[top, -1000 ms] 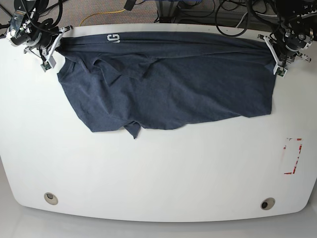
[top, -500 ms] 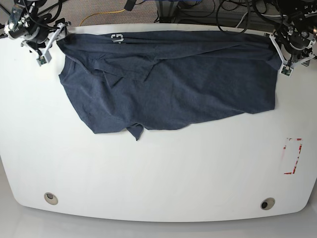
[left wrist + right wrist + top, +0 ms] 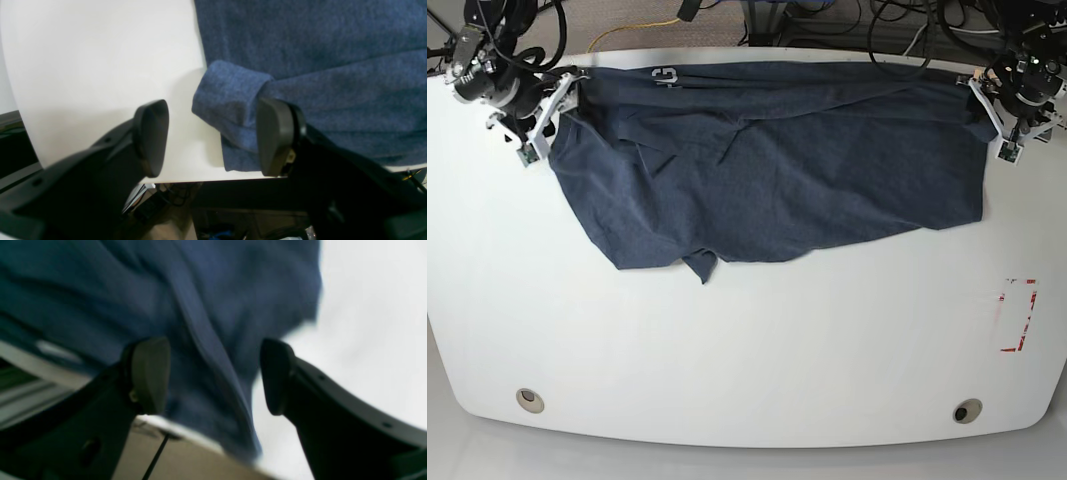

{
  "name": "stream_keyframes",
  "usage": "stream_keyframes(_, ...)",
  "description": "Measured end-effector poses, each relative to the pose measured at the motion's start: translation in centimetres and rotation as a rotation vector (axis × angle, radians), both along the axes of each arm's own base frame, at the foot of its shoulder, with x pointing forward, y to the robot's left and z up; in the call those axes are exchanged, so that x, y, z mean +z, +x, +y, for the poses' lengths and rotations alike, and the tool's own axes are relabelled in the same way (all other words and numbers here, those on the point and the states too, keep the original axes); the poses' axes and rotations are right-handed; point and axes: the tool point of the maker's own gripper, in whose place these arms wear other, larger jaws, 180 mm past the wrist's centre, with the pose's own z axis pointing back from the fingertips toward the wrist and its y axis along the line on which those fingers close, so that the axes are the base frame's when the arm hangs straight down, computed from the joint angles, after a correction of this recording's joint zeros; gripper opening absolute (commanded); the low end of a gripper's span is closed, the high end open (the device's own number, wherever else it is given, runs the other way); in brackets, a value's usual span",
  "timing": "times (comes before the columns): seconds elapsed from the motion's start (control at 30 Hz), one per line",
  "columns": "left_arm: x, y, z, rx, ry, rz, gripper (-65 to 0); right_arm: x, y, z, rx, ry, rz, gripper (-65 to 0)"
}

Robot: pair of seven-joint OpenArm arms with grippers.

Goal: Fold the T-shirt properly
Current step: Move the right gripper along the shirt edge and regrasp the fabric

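With the T-shirt (image 3: 767,160) spread along the far edge of the worktop (image 3: 747,350), both the left hand (image 3: 213,136) and right hand (image 3: 213,373) are released at its far corners, so the next move probably needs new grasps for a fold.

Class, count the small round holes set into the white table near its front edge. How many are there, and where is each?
2. One round hole sits near the table's front-left corner in the base view; the other sits near the front-right corner. The T-shirt could hide more.

White block lettering showing along the far folded edge of the dark navy heathered T-shirt (image 3: 767,160), upper left of the frame, only partly visible, not legible
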Motion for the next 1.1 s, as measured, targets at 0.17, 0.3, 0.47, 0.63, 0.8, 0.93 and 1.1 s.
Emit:
stream_keyframes(0.17,0.1,0.4,0.4,0.011,-0.001,-0.010,-26.5,0.0,2.9,4.0,0.133,0.002,-0.036,-24.9)
stream_keyframes(0.3,0.0,0.3,0.5,0.013,0.001,-0.005,-26.5,-0.4,3.9,5.9,0.219,-0.042,-0.027,-25.0)
stream_keyframes(0.47,0.0,0.3,0.5,0.012,0.002,-0.005,-26.5,-1.4,3.6,7.4,0.297,-0.098,0.000,-25.0)
stream_keyframes(0.63,0.0,0.4,0.4,0.012,-0.001,-0.007,-26.5,-2.0,3.1,8.7,0.351,-0.105,0.017,-31.9)
stream_keyframes(0.8,-0.6,0.1,0.5,0.020,-0.012,0.009,-26.5,-2.4,2.7,9.7,0.386,-0.097,0.030,-46.8)
stream_keyframes(0.93,-0.9,-0.1,0.6,0.025,-0.018,0.019,-26.5,-3.8,2.4,9.5,0.373,-0.074,0.072,-47.7)
stream_keyframes(1.1,-0.9,-0.1,0.5,0.025,-0.019,0.018,-26.5,-5.1,2.5,9.4,0.348,-0.031,0.074,-50.1)
